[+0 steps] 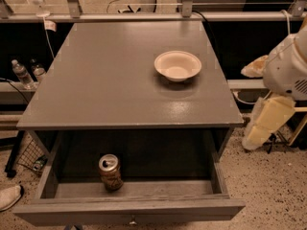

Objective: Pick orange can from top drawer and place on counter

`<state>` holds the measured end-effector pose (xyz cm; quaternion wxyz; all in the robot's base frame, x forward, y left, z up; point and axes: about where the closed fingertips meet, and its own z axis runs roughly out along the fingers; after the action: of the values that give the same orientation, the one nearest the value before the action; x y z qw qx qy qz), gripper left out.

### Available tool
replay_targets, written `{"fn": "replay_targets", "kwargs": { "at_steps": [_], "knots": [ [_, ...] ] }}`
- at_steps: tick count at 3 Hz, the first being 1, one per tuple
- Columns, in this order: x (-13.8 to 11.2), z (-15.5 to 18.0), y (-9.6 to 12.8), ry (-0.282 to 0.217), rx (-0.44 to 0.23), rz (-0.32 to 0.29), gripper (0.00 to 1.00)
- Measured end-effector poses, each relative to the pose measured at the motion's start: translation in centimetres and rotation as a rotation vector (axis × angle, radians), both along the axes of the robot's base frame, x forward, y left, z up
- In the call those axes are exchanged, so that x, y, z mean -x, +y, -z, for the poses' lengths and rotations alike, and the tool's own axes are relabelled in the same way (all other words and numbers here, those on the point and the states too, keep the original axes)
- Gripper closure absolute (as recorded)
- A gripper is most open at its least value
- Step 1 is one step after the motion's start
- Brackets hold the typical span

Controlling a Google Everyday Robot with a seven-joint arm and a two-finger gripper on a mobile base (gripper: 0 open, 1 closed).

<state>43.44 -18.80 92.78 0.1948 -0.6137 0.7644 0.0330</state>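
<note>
The orange can (110, 172) stands upright in the open top drawer (129, 209), left of the middle, its silver top facing up. The drawer is pulled out under the grey counter (115, 80). My gripper (259, 127) hangs at the right edge of the view, beside the counter's right front corner and above the floor. It is far from the can and holds nothing that I can see.
A white bowl (177, 65) sits on the counter, right of the middle. Clear plastic bottles (22, 74) stand on a low ledge at the left. A wire basket (29, 156) and a shoe (8, 197) lie on the speckled floor at the lower left. Rails run along the back.
</note>
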Motion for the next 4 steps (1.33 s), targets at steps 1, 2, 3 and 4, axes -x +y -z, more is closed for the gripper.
{"fn": "replay_targets", "kwargs": {
  "at_steps": [1, 2, 3, 4],
  "knots": [
    [0.6, 2.3, 2.7, 0.025, -0.106, -0.071, 0.00],
    [0.6, 2.2, 2.6, 0.023, -0.102, -0.069, 0.00],
    [2.1, 3.3, 3.4, 0.037, -0.141, -0.088, 0.00],
    [4.7, 6.1, 5.8, 0.065, -0.207, -0.107, 0.00]
  ]
}}
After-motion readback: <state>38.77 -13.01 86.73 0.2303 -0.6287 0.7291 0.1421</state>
